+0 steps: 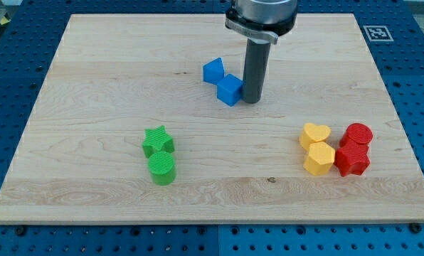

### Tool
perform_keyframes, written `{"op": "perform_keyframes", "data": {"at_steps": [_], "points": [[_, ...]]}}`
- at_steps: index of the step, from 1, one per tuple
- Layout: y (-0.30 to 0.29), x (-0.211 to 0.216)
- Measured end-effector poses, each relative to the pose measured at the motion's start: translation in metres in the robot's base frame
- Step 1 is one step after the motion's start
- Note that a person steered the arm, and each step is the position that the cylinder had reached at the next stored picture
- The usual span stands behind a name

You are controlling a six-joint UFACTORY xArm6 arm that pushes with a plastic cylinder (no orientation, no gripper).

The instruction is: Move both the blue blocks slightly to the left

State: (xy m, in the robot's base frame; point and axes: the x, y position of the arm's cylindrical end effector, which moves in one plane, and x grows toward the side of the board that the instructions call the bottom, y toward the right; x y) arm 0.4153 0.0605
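Note:
Two blue blocks lie near the board's top centre. A blue cube [230, 89] sits just left of my tip [251, 100] and looks to be touching the rod. A blue block with a pointed top [213, 71] sits up and left of the cube, touching it. The dark rod comes down from the view's top.
A green star [158, 140] and a green cylinder [161, 168] sit at lower left centre. A yellow heart [315, 134], a yellow hexagon [319, 158], a red cylinder [358, 134] and a red star-like block [352, 160] cluster at lower right. The wooden board [91, 85] rests on a blue pegboard.

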Motion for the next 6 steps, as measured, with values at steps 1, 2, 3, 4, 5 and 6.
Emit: {"op": "perform_keyframes", "data": {"at_steps": [1,2,3,4,5,6], "points": [[-0.017,-0.002],[-0.054,-0.002],[-0.056,-0.002],[-0.052,-0.005],[-0.02,-0.024],[-0.041,-0.055]]}}
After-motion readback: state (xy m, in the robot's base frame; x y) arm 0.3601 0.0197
